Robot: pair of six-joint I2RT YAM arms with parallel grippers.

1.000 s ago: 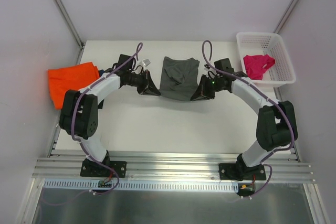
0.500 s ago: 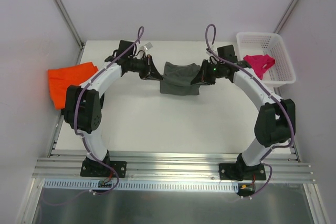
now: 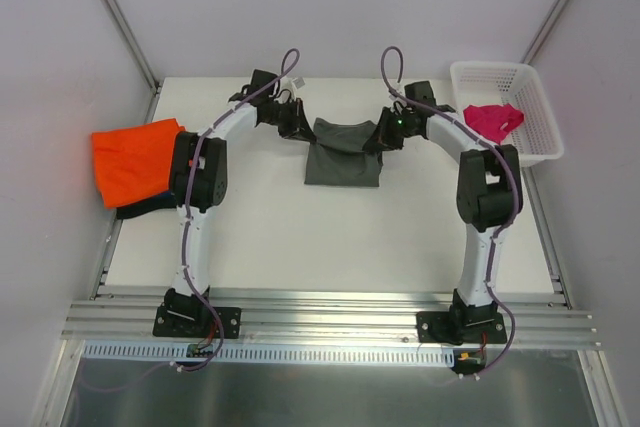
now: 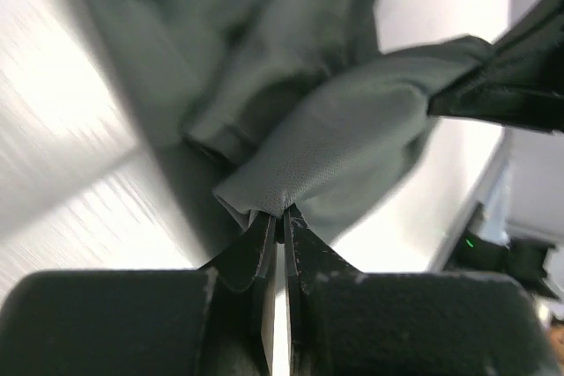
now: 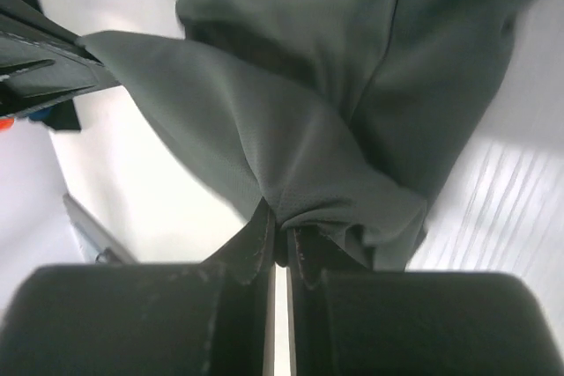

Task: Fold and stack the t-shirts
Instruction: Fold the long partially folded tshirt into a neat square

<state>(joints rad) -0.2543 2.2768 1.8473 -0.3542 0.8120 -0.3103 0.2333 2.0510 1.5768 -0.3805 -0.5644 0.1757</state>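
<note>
Grey shirt (image 3: 343, 152), toward twelve o'clock on table (image 3: 300, 227), lifted edge clenched between left gripper (image 4: 280, 215) and right gripper (image 5: 280, 232); risk: thin pinch slipping free, or uneven pull skewing fold.

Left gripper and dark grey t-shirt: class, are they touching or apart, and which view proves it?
Touching. The left wrist view shows the left gripper closed on a bunched fold of the dark grey t-shirt, cloth pinched between its fingertips.
</note>
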